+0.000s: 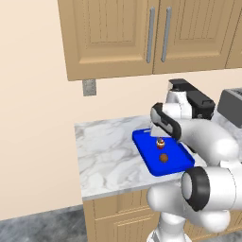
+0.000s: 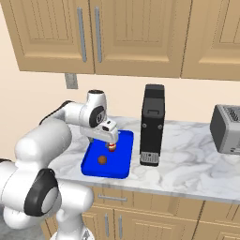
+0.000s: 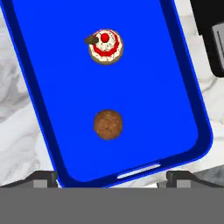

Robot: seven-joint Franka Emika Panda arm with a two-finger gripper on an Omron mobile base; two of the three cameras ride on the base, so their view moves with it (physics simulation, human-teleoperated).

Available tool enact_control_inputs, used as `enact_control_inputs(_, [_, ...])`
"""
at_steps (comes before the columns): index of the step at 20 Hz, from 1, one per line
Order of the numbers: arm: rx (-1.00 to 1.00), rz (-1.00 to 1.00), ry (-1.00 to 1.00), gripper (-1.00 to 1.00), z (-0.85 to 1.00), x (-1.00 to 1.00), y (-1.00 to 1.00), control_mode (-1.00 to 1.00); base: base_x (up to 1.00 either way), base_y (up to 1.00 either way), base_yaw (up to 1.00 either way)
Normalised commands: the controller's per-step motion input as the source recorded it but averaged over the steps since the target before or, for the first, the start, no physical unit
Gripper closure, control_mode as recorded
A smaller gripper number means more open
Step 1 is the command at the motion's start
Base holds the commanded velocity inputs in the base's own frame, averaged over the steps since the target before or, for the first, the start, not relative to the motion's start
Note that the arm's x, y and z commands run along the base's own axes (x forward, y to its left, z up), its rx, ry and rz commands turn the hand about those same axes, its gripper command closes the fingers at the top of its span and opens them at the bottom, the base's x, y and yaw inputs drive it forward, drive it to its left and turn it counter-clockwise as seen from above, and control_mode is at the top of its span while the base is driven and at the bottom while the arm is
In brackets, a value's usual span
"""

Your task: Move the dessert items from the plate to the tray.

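the marble counter (image 1: 104,156) fills the middle of the left base view, with the blue tray (image 3: 52,87) flat on it. in my hand view the red-and-white cupcake (image 3: 105,47) sits on the tray toward the top, the brown ball (image 3: 108,124) below it at centre, apart. my gripper (image 3: 111,177) hangs above them, jaws spread wide, holding nothing.

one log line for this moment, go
jaws: open, empty | cupcake: on tray | brown ball: on tray | task: both placed
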Motion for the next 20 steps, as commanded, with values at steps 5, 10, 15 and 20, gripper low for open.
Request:
enact_control_inputs(5, [0.0,0.0,-0.08,-1.0,0.58,-0.49,0.09,-1.0,0.0,0.0,0.0])
enact_control_inputs(10, [0.0,0.0,-0.11,-1.0,0.53,-0.59,0.15,-1.0,0.0,0.0,0.0])
enact_control_inputs(15, [0.0,0.0,-0.13,-1.0,0.63,-0.57,0.34,-1.0,0.0,0.0,0.0])
enact_control_inputs(20, [-0.01,-0.03,-0.17,-1.0,0.25,-0.48,0.55,-1.0,0.0,0.0,0.0])
